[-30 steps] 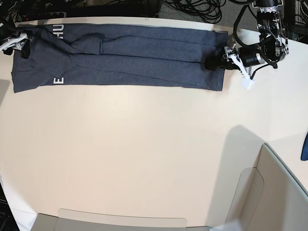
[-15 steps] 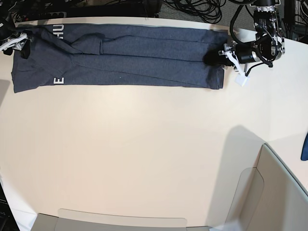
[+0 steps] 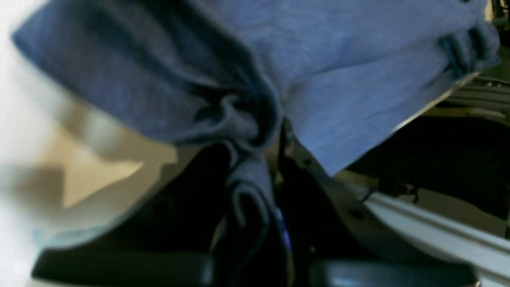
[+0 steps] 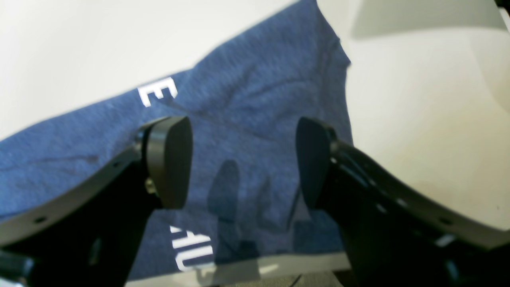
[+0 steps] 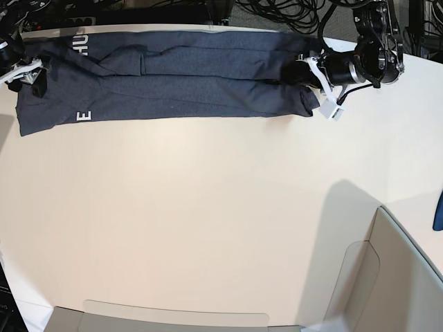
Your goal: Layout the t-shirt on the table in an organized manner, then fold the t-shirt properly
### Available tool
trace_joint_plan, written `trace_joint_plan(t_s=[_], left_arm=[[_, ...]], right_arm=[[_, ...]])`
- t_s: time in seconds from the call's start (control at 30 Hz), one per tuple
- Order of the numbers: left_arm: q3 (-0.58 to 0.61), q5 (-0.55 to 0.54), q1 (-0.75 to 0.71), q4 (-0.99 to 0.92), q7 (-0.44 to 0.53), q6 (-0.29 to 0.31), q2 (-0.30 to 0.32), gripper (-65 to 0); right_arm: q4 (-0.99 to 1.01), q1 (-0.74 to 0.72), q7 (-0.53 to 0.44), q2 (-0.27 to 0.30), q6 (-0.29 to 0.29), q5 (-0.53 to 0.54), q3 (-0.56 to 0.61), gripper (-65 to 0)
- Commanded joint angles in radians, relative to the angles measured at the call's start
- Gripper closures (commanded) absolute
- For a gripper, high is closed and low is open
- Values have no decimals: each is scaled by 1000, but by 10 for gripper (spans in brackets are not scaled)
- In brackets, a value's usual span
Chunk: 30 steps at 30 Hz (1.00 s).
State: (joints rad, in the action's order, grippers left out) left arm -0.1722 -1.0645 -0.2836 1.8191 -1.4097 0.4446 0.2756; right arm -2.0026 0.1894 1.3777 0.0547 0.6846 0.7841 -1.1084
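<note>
Left wrist cam showed the left gripper clamped on bunched t-shirt hem; base view showed the t-shirt laid out on the counter. Right gripper hovered apart over the lettering.

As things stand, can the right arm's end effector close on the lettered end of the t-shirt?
Probably yes. The right end effector stands open directly over the lettered end of the t-shirt, nothing lying between its fingers and the cloth. The fabric lies flat on the table, so pinching a layer may need a push down.
</note>
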Motion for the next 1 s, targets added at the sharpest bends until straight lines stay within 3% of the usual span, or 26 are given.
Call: trace_joint_plan(t_s=[0.0, 0.17, 0.37, 0.53, 0.73, 0.97], left_arm=[[3, -21, 7, 28, 13, 4, -2, 0], [145, -43, 27, 34, 13, 4, -20, 0], [351, -70, 102, 34, 50, 4, -69, 0], [468, -62, 180, 28, 57, 4, -137, 0], [541, -62, 278, 26, 57, 3, -164, 0], [655, -62, 370, -20, 76, 3, -167, 0]], right_arm=[[-16, -11, -14, 14, 14, 11, -5, -405], [-16, -28, -16, 32, 14, 7, -40, -405], [-14, -46, -16, 104, 14, 4, -149, -405], [-14, -41, -16, 158, 14, -102, -224, -405], [-14, -38, -16, 158, 14, -233, -289, -405], [-14, -38, -16, 158, 14, -291, -295, -405]])
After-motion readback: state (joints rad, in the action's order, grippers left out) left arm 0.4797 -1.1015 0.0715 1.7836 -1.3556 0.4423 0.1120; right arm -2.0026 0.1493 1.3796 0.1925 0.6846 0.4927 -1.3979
